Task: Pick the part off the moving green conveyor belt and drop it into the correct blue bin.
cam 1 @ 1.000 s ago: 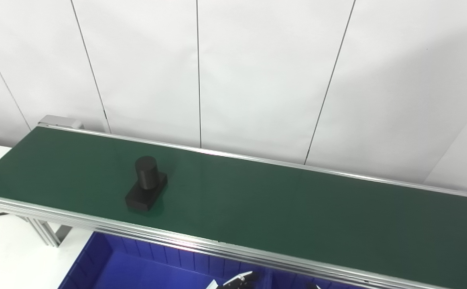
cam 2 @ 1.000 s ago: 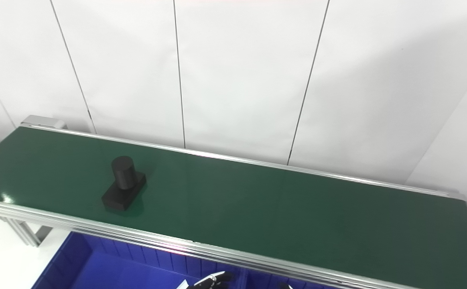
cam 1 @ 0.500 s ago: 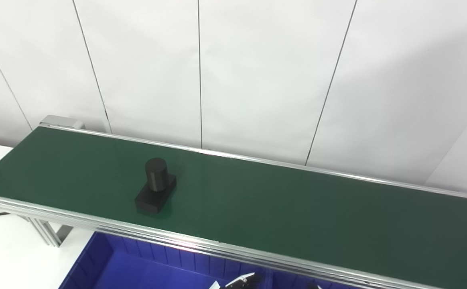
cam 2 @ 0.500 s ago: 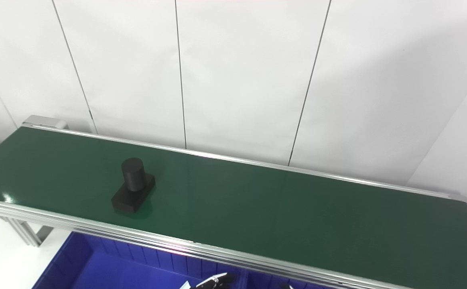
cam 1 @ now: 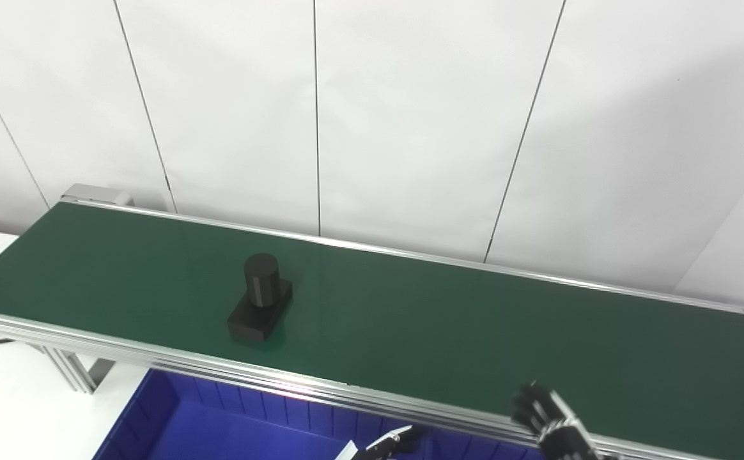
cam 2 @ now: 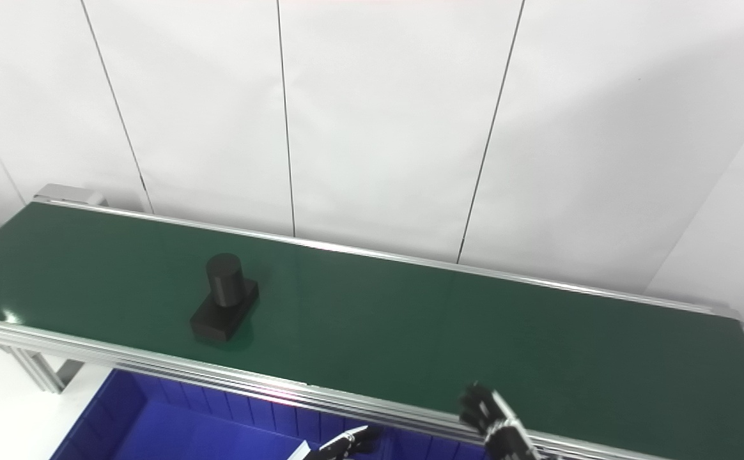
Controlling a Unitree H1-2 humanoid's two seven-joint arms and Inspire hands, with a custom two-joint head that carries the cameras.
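1. Part (cam 1: 259, 307): a black piece, a short upright cylinder on a flat rectangular base, is seen standing on the green conveyor belt (cam 1: 449, 332), left of its middle and nearer the front rail. No writing or label can be made out on it.
2. Right hand (cam 1: 548, 418) is raised at the belt's front rail, well apart from the part; its fingers are spread and nothing is held.
3. Left hand (cam 1: 385, 444) is barely seen over the blue bin (cam 1: 155, 415); its state cannot be told.
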